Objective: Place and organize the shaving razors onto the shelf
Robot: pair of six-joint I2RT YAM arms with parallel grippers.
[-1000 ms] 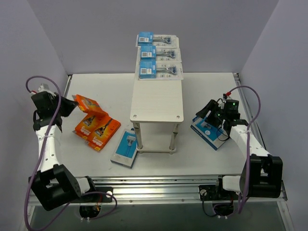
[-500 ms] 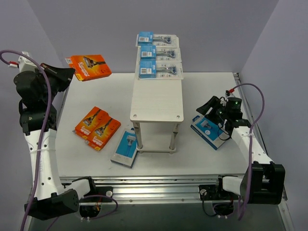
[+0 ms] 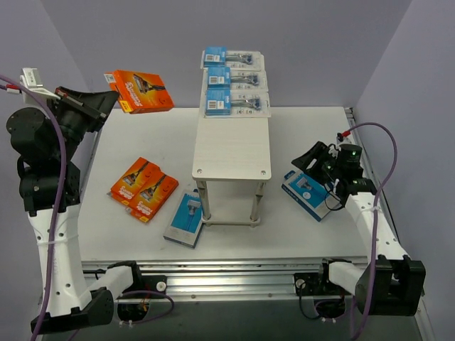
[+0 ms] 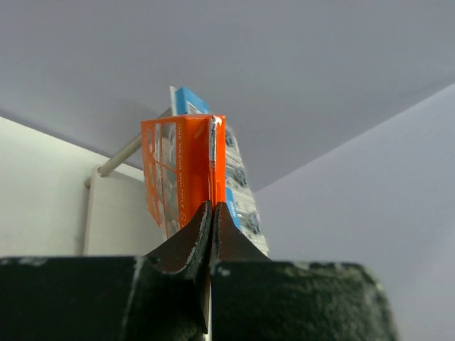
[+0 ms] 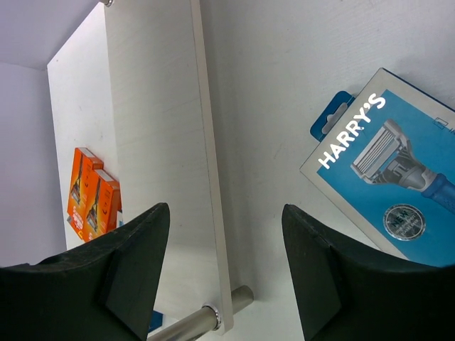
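– So, why do we hold the orange box (image 3: 138, 91) so high?
– Our left gripper (image 3: 108, 101) pinches its edge, likely so it clears the shelf (image 3: 232, 153), ahead of and below that hand; 3 blister packs (image 3: 237, 83) fill its far end.
– And our right gripper (image 5: 224, 213)?
– Spread open, the blue box (image 5: 387, 160) just ahead, untouched.

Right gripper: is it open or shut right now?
Open. The right gripper shows its fingers wide apart, gripping nothing.
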